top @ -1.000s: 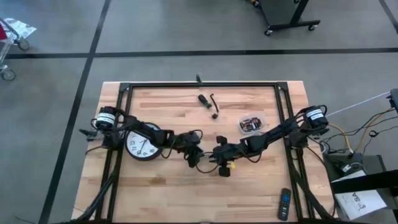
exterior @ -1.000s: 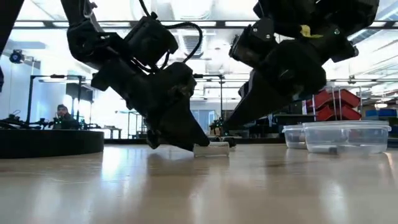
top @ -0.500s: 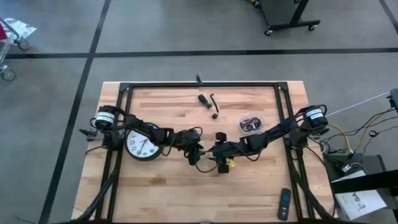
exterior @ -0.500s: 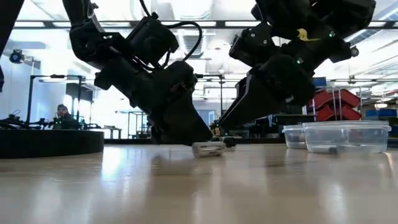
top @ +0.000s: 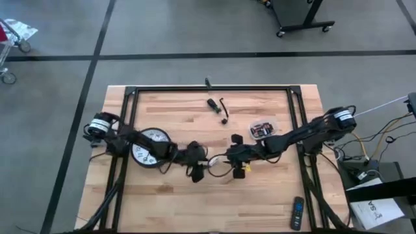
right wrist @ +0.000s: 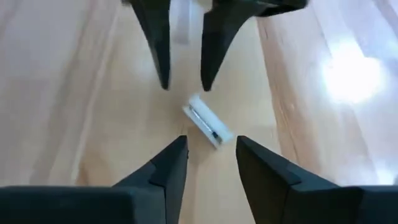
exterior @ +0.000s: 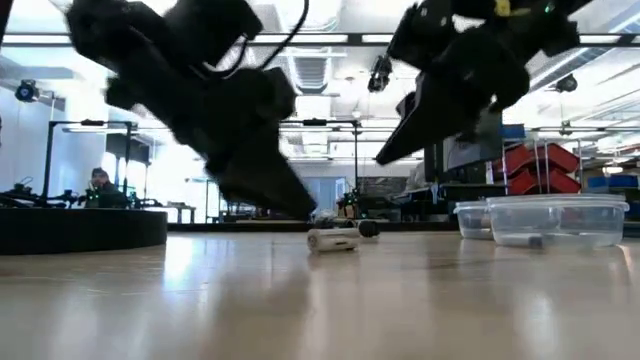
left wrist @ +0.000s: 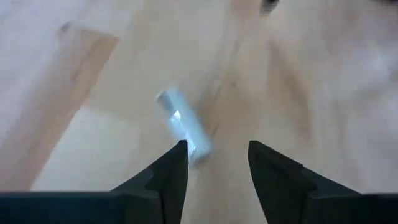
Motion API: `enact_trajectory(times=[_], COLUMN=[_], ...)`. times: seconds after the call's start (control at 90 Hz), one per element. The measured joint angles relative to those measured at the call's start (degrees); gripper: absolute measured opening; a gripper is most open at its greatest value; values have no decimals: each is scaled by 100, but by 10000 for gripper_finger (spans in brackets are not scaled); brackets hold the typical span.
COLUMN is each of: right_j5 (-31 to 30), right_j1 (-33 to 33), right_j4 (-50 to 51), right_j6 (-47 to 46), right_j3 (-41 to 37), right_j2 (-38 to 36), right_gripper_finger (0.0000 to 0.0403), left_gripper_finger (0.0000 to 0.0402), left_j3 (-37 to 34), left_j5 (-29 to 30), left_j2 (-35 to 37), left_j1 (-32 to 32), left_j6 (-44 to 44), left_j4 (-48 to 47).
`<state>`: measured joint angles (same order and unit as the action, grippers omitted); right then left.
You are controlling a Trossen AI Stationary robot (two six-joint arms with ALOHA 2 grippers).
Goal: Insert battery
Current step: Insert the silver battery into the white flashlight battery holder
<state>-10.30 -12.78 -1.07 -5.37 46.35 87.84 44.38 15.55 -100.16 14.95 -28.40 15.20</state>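
Note:
A small white device with an open battery (top: 214, 160) slot lies on the wooden table (top: 169, 201), between my two grippers. It also shows in the low view (exterior: 335, 238). My left gripper (left wrist: 214, 146) hovers open just above it; the device (left wrist: 183, 124) lies just beyond one fingertip. My right gripper (right wrist: 212, 138) is open too and hangs above the device (right wrist: 208, 129) from the opposite side. A round white clock (top: 147, 147) lies face up under my left arm.
A clear tub of batteries (top: 263, 130) stands at the right behind my right arm, also seen in the low view (exterior: 545, 220). A screwdriver (top: 212, 104) and a small black tool (top: 224, 112) lie toward the far edge. A remote (top: 297, 213) lies near the front right corner.
Both grippers have risen off the table. My left gripper and my right gripper have moved slightly apart. The device has stayed on the table between them, in nearly the same place.

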Motion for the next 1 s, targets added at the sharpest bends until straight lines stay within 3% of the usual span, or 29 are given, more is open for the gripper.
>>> enact_trajectory(times=[0.178, 0.578, 1.0], right_j5=[-1, -5, -25], right_j1=[-11, -11, -11], right_j4=[-139, -607, -865], right_j6=[0, -78, -80], right_j3=[0, 9, 7], right_j2=[-54, 403, 509], right_gripper_finger=[109, 129, 126], left_gripper_finger=[175, 271, 269], left_j3=[-2, -26, -11], left_j5=[643, 756, 1312], left_j2=[-105, -705, -1585], left_j1=[221, 209, 192], left_j6=[-183, -1004, -938], left_j4=[146, 780, 2185])
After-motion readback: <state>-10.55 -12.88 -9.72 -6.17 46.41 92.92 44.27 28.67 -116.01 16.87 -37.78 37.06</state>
